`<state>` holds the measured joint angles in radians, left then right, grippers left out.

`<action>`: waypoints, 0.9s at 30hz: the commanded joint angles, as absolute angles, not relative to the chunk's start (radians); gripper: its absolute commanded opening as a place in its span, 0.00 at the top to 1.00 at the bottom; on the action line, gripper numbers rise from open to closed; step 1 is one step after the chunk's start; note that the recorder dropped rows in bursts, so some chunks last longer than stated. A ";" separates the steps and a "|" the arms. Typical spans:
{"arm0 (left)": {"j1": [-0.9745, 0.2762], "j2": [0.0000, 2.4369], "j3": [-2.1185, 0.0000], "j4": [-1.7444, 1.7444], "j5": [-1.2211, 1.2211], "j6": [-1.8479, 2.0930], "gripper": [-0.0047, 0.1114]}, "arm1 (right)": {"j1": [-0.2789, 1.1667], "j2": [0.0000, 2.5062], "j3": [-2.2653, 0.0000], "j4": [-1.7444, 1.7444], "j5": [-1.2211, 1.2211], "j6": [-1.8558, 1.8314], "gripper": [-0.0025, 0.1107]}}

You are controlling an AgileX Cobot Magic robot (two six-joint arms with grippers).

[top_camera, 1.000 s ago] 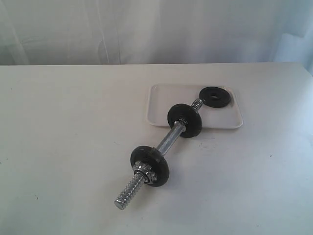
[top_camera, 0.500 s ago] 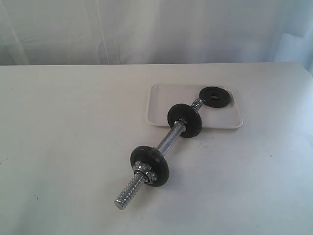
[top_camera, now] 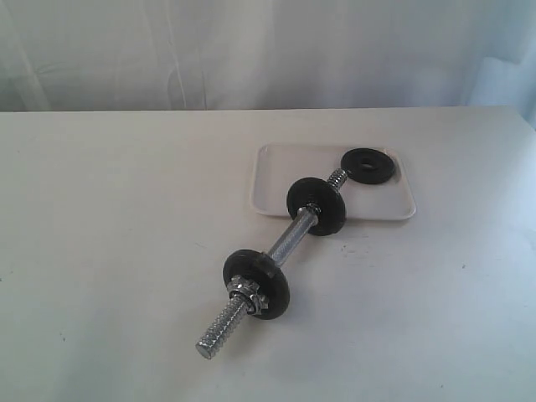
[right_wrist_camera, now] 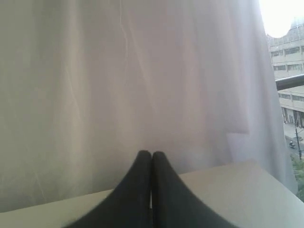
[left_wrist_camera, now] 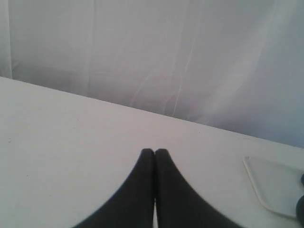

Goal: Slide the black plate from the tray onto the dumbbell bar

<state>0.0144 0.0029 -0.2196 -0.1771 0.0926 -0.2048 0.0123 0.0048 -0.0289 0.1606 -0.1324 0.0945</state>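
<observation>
The black plate [top_camera: 369,165] lies flat in the far right corner of the white tray [top_camera: 276,180]. The dumbbell bar [top_camera: 289,241] lies slanted on the table, its far threaded end [top_camera: 337,178] over the tray near the plate. Two black discs [top_camera: 316,206] [top_camera: 257,283] sit on the bar, with a silver star nut [top_camera: 245,291] against the nearer one. Neither arm shows in the exterior view. My left gripper [left_wrist_camera: 154,152] is shut and empty above bare table, the tray's corner [left_wrist_camera: 273,185] off to one side. My right gripper [right_wrist_camera: 151,154] is shut and empty, facing the curtain.
A white curtain [top_camera: 251,50] hangs behind the table's far edge. The bar's near threaded end [top_camera: 218,331] points toward the table's front. A window with buildings [right_wrist_camera: 287,71] shows past the curtain in the right wrist view.
</observation>
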 commanded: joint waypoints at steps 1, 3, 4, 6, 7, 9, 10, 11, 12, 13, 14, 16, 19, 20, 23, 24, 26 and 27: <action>0.010 0.000 -0.330 -0.202 0.233 -0.211 0.96 | 0.012 0.000 -0.120 0.164 -0.022 0.114 0.98; 0.010 0.000 -0.386 -0.202 0.300 -0.206 0.96 | 0.012 0.000 -0.174 0.164 0.052 0.114 0.98; 0.010 0.000 -0.412 -0.202 0.332 -0.204 0.96 | 0.012 0.000 -0.199 0.164 0.088 0.114 0.98; 0.010 0.008 -0.457 -0.202 0.374 -0.180 0.96 | 0.012 0.000 -0.243 0.164 0.145 0.114 0.98; 0.010 0.022 -0.482 -0.202 0.396 -0.174 0.96 | 0.012 0.000 -0.267 0.164 0.173 0.114 0.98; 0.010 0.054 -0.527 -0.202 0.435 -0.152 0.96 | 0.012 0.000 -0.311 0.164 0.215 0.114 0.98; 0.010 0.076 -0.551 -0.202 0.452 -0.138 0.96 | 0.012 0.000 -0.335 0.166 0.235 0.111 0.98; 0.010 0.095 -0.573 -0.202 0.465 -0.123 0.96 | 0.012 0.000 -0.360 0.166 0.258 0.111 0.98; 0.010 0.120 -0.592 -0.202 0.472 -0.104 0.96 | 0.012 0.000 -0.386 0.166 0.285 0.110 0.98; 0.010 0.145 -0.608 -0.202 0.474 -0.086 0.96 | 0.012 0.000 -0.413 0.166 0.315 0.110 0.98; 0.010 0.173 -0.621 -0.202 0.479 -0.084 0.96 | 0.012 0.000 -0.434 0.164 0.339 0.110 0.98; 0.010 0.233 -0.662 -0.202 0.519 -0.083 0.96 | 0.012 0.000 -0.484 0.164 0.389 0.110 0.98; 0.010 0.319 -0.714 -0.216 0.574 -0.081 0.96 | 0.012 0.000 -0.549 0.164 0.452 0.096 0.98; 0.010 0.343 -0.726 -0.219 0.584 -0.072 0.96 | 0.012 0.011 -0.569 0.164 0.470 0.087 0.98; 0.010 0.421 -0.769 -0.224 0.604 -0.040 0.96 | 0.012 0.057 -0.618 0.164 0.502 0.058 0.98; 0.010 0.443 -0.779 -0.224 0.605 -0.037 0.96 | 0.012 0.070 -0.624 0.164 0.504 0.046 0.98; 0.010 0.480 -0.795 -0.224 0.599 -0.034 0.96 | 0.012 0.099 -0.628 0.159 0.485 0.038 0.98; 0.010 0.491 -0.800 -0.224 0.590 -0.025 0.96 | 0.012 0.112 -0.628 0.154 0.473 0.027 0.98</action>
<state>0.0144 0.4557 -0.7769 -0.2126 0.5925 -0.0439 0.0123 0.0747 -0.6184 0.1663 0.4841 0.0600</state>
